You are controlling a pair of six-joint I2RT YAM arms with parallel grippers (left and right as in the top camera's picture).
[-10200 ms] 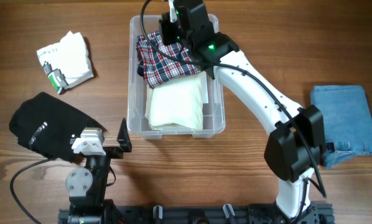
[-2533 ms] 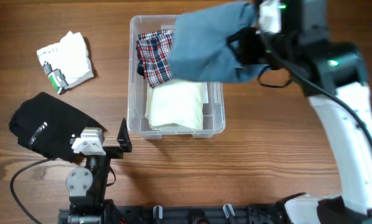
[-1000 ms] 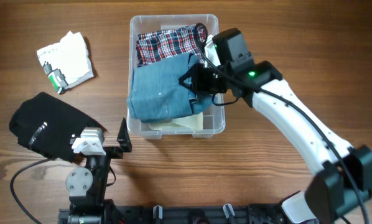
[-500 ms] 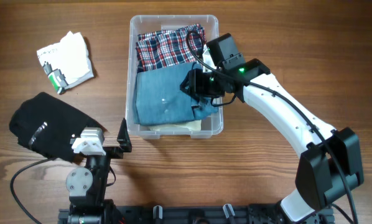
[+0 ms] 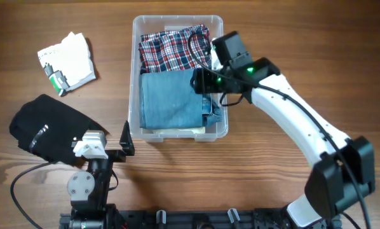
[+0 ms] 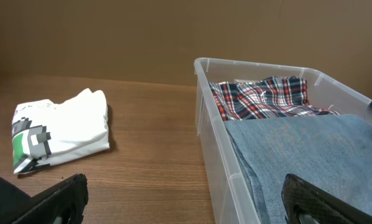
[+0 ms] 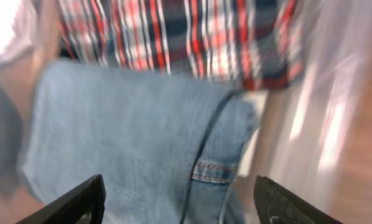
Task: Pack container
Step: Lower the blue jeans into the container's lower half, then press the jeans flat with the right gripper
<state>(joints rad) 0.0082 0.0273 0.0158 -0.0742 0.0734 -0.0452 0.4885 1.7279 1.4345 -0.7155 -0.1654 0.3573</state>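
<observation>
The right gripper (image 5: 201,83), jaws apart, hovers over the jeans (image 5: 169,100), laid flat in the container (image 5: 134,63) (beside the plaid cloth (image 5: 171,51)), probably to save space.

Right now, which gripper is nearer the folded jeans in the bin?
Right. The right gripper hovers open over the right edge of the folded jeans, above the container. The left gripper sits open outside its near-left corner, beside the black garment.

Right arm (image 5: 299,124): white links, black joint housings, green indicator light (image 5: 246,70). Left arm (image 5: 100,166): grey base disc (image 5: 83,186), white wrist block (image 5: 90,147), black fingers (image 6: 65,198), black cable (image 5: 13,183)
</observation>
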